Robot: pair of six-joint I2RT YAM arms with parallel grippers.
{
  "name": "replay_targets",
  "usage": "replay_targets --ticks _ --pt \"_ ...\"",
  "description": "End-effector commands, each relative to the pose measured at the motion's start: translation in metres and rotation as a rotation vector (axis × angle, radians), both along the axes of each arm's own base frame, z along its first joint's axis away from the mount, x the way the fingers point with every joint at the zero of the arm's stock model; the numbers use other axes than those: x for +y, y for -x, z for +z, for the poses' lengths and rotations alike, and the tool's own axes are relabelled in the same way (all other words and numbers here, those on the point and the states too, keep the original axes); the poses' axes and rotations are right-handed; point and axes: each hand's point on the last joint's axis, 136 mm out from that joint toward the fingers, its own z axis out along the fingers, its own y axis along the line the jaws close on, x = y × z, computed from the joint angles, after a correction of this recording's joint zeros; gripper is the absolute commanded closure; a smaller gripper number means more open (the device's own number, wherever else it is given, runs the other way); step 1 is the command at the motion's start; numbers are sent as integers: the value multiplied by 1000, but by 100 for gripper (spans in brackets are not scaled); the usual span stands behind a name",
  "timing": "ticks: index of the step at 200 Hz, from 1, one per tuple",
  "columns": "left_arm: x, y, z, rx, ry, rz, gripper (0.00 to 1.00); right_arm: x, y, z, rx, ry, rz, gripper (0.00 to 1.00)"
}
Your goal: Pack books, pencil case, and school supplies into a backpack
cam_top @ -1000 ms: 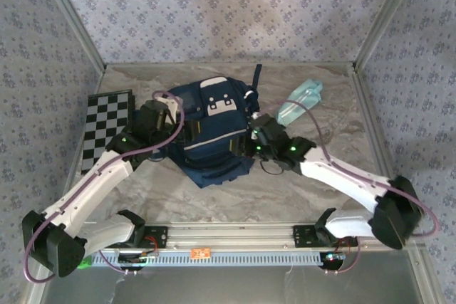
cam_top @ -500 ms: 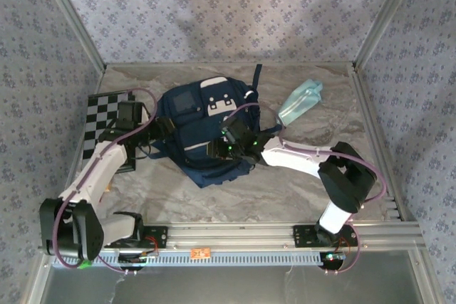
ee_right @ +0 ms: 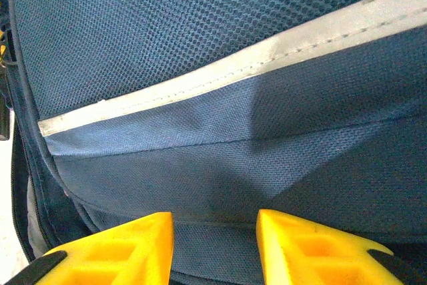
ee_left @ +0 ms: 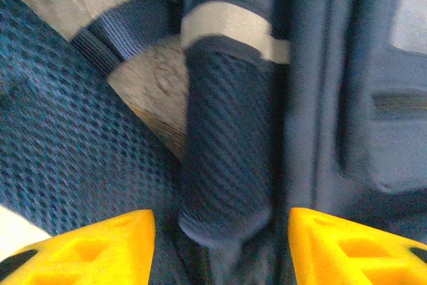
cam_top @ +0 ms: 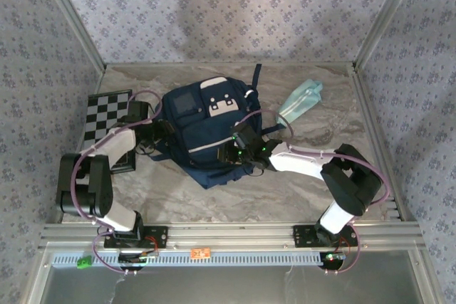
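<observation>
Navy backpack (cam_top: pixel 203 129) close ahead of both grippers. Left gripper (ee_left: pixel 220 221): yellow fingers (ee_left: pixel 100 238) apart, either side of a padded mesh strap (ee_left: pixel 223 145), gaps showing on both flanks, not clamped. Right gripper (ee_right: pixel 215 221): fingers parted by a narrow gap, nothing between, facing fabric crossed by a white stripe (ee_right: pixel 220 78). Mint pencil case (cam_top: pixel 299 101) well apart, behind the right gripper, on the table (cam_top: pixel 235 197).

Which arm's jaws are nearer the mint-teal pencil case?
Right. The right arm has its jaws at the backpack's right side, just down-left of the pencil case. The left arm has its jaws at the backpack's left edge, the backpack lying between.
</observation>
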Motion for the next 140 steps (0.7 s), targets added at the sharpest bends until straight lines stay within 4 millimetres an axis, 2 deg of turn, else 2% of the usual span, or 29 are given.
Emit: replay_targets --ticks 1,32,47,69,91,104,140 --pt "8 -26 7 -56 4 46 47 -29 3 -23 44 101 -49 60" --pt "-2 -34 -12 -41 65 46 56 -34 -9 -22 37 100 -62 60" --pt "-7 -37 -17 -39 97 43 70 -36 -17 -21 29 102 -65 60" --pt "-17 -38 -12 -53 142 20 82 -40 -34 -17 11 108 -66 60" --pt "-30 -30 -2 -64 162 -8 95 -46 -58 -13 -9 117 -70 57" --pt "-38 -23 5 -71 161 -17 100 -48 -72 -10 -21 118 -65 56" --pt "-62 3 14 -72 202 -21 100 -67 -107 2 -61 139 -64 49"
